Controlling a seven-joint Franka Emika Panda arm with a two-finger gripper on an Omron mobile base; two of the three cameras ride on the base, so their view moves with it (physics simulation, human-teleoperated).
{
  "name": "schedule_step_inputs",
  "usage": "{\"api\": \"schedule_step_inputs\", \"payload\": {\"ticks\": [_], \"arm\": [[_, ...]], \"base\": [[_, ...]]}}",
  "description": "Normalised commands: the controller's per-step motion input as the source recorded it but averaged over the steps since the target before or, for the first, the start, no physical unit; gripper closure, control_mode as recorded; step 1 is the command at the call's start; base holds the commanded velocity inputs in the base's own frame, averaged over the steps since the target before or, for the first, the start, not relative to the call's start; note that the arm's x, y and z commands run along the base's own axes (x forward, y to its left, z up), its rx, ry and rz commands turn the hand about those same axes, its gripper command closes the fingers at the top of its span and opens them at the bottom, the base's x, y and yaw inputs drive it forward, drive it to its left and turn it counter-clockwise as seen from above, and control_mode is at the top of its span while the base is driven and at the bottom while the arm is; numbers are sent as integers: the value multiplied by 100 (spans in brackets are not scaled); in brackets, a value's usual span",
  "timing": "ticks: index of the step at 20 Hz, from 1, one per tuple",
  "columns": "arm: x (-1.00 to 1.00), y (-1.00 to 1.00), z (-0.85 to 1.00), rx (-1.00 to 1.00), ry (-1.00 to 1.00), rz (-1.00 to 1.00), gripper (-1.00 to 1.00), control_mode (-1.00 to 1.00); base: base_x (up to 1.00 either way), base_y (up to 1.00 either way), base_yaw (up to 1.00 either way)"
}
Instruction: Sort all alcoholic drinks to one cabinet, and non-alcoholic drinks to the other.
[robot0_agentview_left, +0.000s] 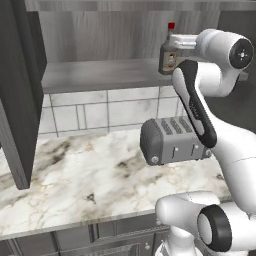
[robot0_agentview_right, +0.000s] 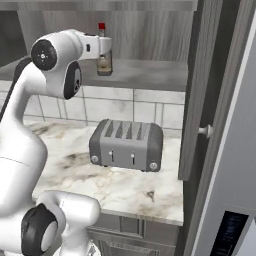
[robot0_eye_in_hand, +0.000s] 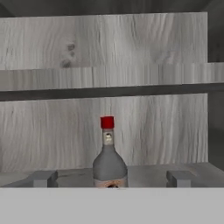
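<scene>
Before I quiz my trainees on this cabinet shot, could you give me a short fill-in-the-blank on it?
1. The dark bottle has a cap coloured ____.
2. It stands upright on the cabinet's grey ____.
3. On the marble counter below sits a grey ____.
4. The cabinet door is ____.

Missing words: red; shelf; toaster; open

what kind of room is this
A kitchen, most likely: a grey four-slot toaster sits on a marble counter with a tiled backsplash, and a red-capped bottle stands on an open wall cabinet's shelf.
</scene>
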Motion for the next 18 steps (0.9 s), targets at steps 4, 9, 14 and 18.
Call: {"api": "schedule_step_inputs", "payload": {"ticks": [4,9,14,18], "arm": [[-100,0,26,0,9,0,-100,-100],[-100,0,1,0,19,0,-100,-100],[-100,0,-16,0,25,0,-100,-100],[-100,1,-25,0,27,0,-100,-100]], "base": [[0,0,0],[0,0,0],[0,0,0],[0,0,0]]}}
